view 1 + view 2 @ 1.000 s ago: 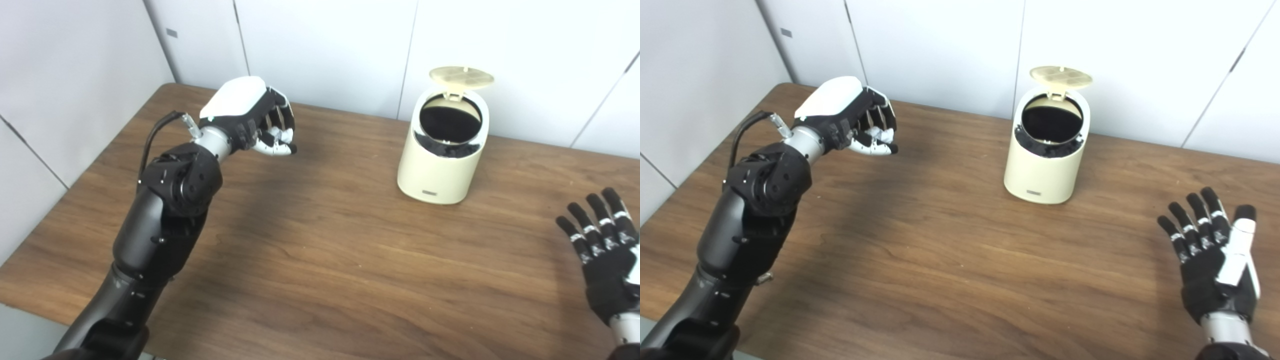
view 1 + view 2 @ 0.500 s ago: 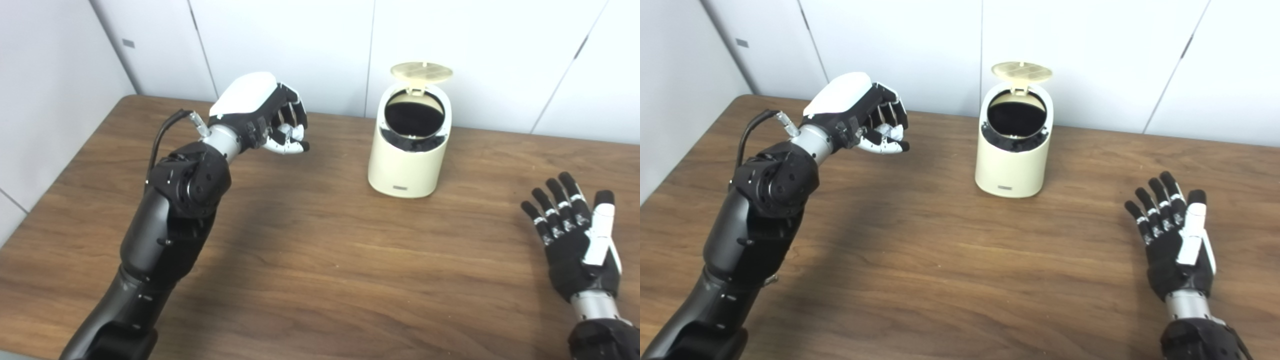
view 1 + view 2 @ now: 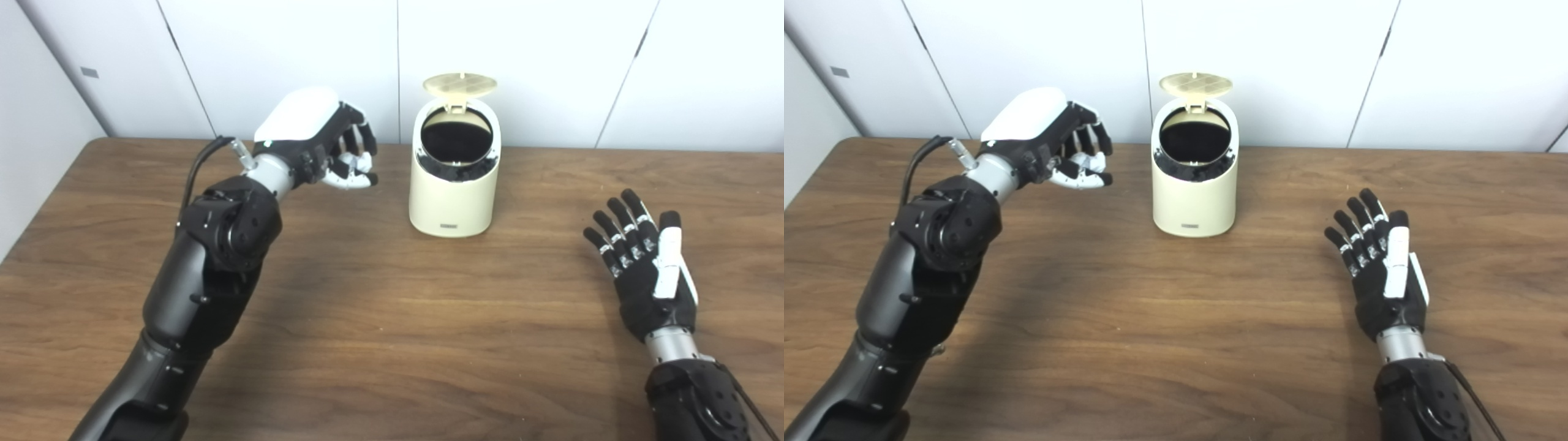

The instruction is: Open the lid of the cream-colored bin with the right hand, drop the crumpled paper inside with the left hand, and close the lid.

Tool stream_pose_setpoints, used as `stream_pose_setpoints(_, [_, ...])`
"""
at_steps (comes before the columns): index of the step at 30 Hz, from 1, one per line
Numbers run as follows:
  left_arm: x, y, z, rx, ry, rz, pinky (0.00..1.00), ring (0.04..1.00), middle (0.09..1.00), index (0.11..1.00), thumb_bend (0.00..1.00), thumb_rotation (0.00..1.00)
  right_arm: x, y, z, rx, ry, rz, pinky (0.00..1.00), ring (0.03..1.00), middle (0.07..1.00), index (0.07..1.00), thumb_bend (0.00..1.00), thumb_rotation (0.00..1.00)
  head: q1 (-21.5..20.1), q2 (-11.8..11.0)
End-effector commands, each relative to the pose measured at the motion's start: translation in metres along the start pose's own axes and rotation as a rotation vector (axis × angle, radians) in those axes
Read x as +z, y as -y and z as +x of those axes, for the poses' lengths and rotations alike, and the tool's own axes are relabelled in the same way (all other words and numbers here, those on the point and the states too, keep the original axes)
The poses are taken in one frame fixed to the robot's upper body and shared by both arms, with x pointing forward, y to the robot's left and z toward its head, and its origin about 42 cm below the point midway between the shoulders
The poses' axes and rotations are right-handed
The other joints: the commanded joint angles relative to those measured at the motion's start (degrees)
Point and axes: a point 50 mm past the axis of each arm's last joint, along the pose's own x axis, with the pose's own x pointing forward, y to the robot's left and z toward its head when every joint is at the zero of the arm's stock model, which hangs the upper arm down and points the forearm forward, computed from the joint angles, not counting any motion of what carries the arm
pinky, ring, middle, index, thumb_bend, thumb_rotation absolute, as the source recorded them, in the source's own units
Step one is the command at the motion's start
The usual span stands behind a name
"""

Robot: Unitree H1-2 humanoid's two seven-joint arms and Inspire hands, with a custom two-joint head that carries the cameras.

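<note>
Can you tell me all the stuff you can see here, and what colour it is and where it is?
bin: one, cream, standing upright on the table near the back wall, middle of the view
lid: one, cream, flipped up at the back of the bin, so the dark inside shows
crumpled paper: one, white, only a bit shows between the curled fingers of the left hand
table: one, brown wood, fills the lower part of the view
wall panels: several, white, behind the table
left hand: one, black with a white back, raised above the table left of the bin, closed on the paper
right hand: one, black with white trim, fingers spread, right of the bin, holding nothing
</note>
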Motion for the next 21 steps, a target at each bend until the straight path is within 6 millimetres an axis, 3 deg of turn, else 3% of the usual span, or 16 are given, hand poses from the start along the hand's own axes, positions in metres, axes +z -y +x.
stream_pose_setpoints(1, [0.017,-0.022,0.011,0.096,0.07,0.034,0.28,0.344,0.443,0.527,0.49,0.0,0.012,-0.007,0.005,0.019,0.088,-0.011,0.86,0.913,0.94,0.927,0.57,0.89,-0.2,0.0])
stream_pose_setpoints(7, [0.035,-0.019,0.023,0.105,0.092,0.028,0.23,0.338,0.44,0.524,0.49,0.0,0.007,-0.007,0.004,0.027,0.084,-0.037,0.89,0.921,0.948,0.949,0.57,0.91,-0.5,-0.8])
stream_pose_setpoints(21, [0.058,-0.025,0.04,0.119,0.127,0.045,0.3,0.341,0.439,0.526,0.49,0.0,0.0,-0.013,0.004,0.019,0.074,-0.066,0.91,0.924,0.935,0.942,0.56,0.95,-1.1,-2.1])
